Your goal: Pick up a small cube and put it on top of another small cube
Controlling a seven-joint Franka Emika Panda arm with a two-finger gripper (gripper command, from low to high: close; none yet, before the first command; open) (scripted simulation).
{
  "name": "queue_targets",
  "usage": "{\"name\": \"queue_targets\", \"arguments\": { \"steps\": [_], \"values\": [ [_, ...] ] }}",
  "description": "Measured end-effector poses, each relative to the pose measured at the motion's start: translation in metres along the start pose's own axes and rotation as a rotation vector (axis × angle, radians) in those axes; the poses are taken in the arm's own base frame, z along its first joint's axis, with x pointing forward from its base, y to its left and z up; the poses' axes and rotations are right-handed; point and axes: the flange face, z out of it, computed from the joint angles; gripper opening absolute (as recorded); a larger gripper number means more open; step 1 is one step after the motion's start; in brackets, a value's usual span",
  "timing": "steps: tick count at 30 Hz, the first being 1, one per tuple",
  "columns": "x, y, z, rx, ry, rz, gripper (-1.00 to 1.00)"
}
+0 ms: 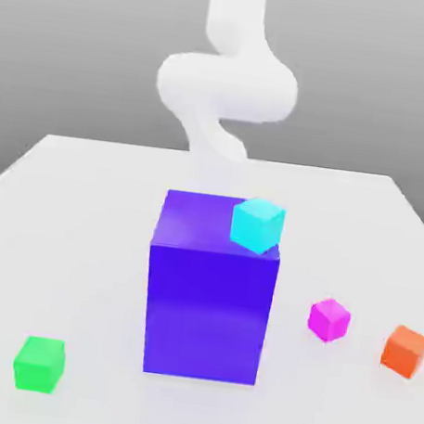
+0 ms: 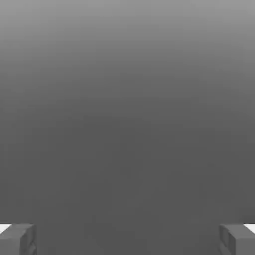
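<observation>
Magenta cube [image 1: 329, 320] untouched on table [image 1: 82, 237]; gripper [image 2: 127, 239] fingers wide apart, holding nothing.
Risk: big blue block [image 1: 209, 299] stands beside cube, descent may clip it or knock cyan cube [image 1: 257, 225] off.

A big blue-purple block [image 1: 209, 299] stands upright mid-table [image 1: 82, 237] — a cyan cube [image 1: 257, 225] sits on its top corner toward the exterior view's right. A green cube [image 1: 39, 364] lies near the front left — an orange cube [image 1: 405, 351] far right.
</observation>
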Motion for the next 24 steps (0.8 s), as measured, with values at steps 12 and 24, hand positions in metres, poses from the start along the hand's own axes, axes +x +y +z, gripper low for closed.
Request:
{"name": "queue_targets", "arguments": {
  "steps": [12,24],
  "values": [
    [-0.242,0.027,0.227,-0.176,-0.426,-0.264,0.00],
    [-0.432,0.160,0.287,-0.376,-0.629,-0.528,0.00]
  ]
}}
